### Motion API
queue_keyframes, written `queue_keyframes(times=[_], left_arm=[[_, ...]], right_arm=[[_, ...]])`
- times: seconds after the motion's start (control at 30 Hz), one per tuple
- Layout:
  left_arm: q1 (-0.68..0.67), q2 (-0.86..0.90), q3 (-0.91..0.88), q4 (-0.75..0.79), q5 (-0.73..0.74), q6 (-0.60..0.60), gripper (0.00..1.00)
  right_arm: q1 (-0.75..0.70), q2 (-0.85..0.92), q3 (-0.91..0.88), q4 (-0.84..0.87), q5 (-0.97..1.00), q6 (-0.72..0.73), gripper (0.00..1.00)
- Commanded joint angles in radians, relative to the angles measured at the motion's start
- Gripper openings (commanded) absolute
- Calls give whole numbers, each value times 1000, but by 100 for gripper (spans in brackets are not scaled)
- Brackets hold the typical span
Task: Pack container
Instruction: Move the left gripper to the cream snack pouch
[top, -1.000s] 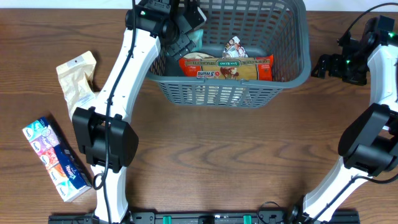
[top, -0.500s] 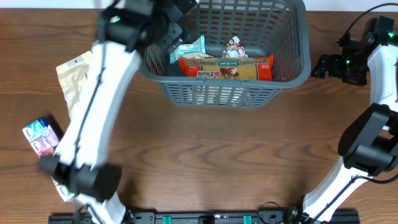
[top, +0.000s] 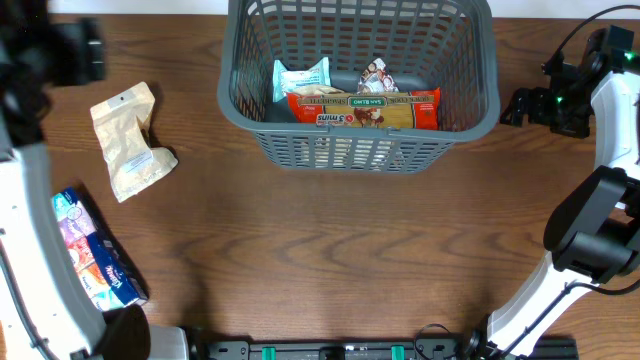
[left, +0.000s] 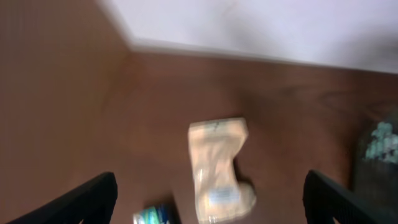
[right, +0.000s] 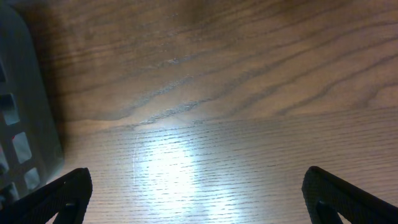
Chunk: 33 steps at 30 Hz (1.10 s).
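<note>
Container (top: 360, 150) sits top centre in the overhead view with four items (top: 365, 108) inside. A beige pouch (top: 130, 140) and a tissue pack (top: 95, 268) lie on the desk (top: 330, 260) at left.

Left wrist view, blurred: the left hand (left: 211, 190) is spread above the pouch, and an off-centre pinch on that crumpled bag would likely slip.

Right wrist view: the right hand (right: 196, 183) is spread and empty, beside the container's wall at frame left.

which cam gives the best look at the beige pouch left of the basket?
Overhead: the beige pouch is sharp and whole, nothing covering it. Left wrist shows the pouch too, but blurred. Right wrist misses it.
</note>
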Motion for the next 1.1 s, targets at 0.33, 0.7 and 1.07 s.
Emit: queue_keyframes(times=[0.33,0.7,1.07], left_arm=[[78,404,-5,-85,109,-296,99],[77,655,-5,-88,113,-300,99],[66,797,-21,-87,118,-303,99]], right_arm=[[-4,4,-6,0,3,-16,99],[-4,4,-6,0,3,-27,99],[-4,4,-6,0,3,-27,99]])
